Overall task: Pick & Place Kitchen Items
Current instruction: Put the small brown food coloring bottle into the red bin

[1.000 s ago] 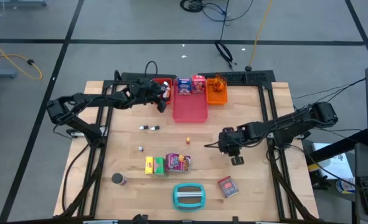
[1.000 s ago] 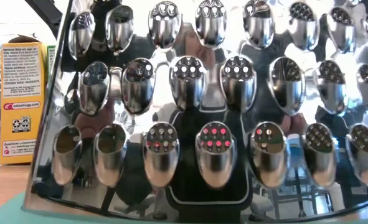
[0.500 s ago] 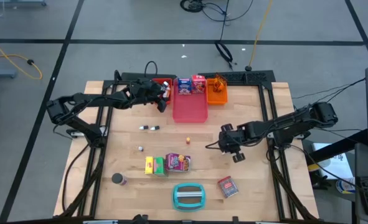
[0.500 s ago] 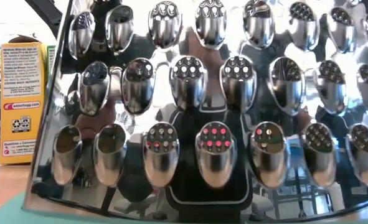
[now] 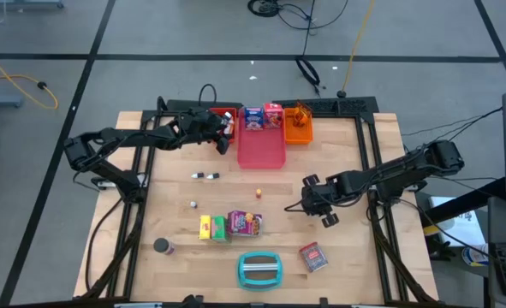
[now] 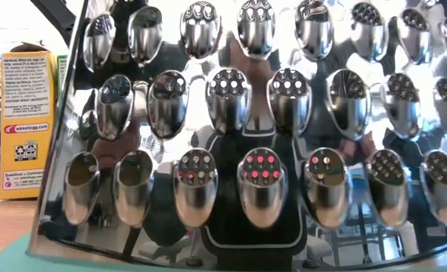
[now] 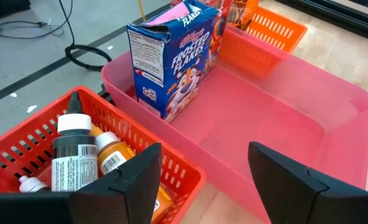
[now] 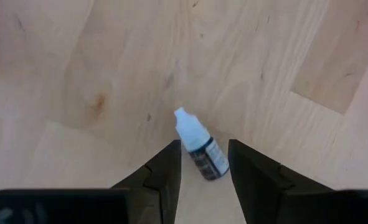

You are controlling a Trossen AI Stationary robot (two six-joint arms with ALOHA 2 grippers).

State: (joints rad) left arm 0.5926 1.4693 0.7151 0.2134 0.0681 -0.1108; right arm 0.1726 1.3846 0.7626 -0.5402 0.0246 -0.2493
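red tray [image 7: 40, 134]: small bottles [image 7: 78, 149] inside | pink tray [image 7: 283, 118]: Frosted Flakes box [image 7: 174, 59] upright at one end | left gripper [image 7: 202, 180] empty, fingers apart | right gripper [image 8: 203, 168] part open, dropper bottle [image 8: 199, 146] lying on table between fingers, frame centre

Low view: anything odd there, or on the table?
Yes. A shiny metal grater face fills nearly the whole low view, hiding the table; only a yellow box shows beside it. Also, a small dropper bottle lies on its side between the right gripper's open fingers.
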